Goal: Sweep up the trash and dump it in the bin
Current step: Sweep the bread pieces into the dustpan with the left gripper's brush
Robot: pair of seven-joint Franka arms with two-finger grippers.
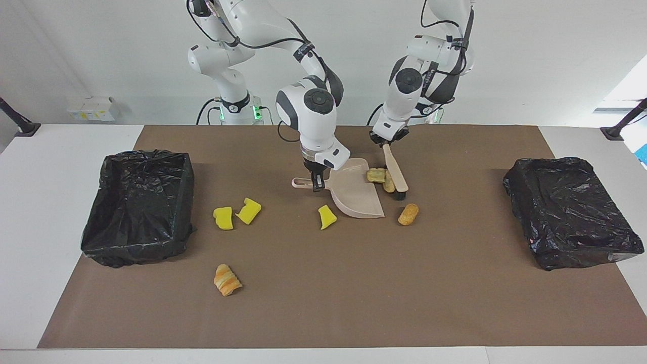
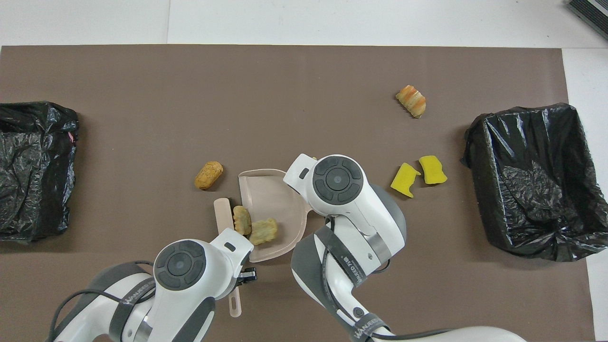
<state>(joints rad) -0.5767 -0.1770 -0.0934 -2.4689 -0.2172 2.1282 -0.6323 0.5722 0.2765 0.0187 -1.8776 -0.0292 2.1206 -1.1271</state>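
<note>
My right gripper (image 1: 318, 183) is shut on the handle of the beige dustpan (image 1: 356, 194) (image 2: 270, 197), which rests on the brown mat. My left gripper (image 1: 387, 143) (image 2: 246, 275) is shut on the beige brush (image 1: 396, 174) (image 2: 222, 213). The brush's bristles press two pastry lumps of trash (image 1: 376, 175) (image 2: 264, 231) at the pan's side; one lump (image 2: 242, 220) straddles the rim. Another brown lump (image 1: 408, 214) (image 2: 208, 175) lies beside the pan's mouth. A yellow sponge chunk (image 1: 327, 217) sits by the pan, hidden under my right wrist in the overhead view.
Two yellow sponge chunks (image 1: 235, 214) (image 2: 418, 175) and a striped pastry (image 1: 227, 279) (image 2: 411, 100) lie toward the right arm's end. Black-lined bins stand at the right arm's end (image 1: 136, 247) (image 2: 532, 237) and the left arm's end (image 1: 581, 253) (image 2: 28, 223).
</note>
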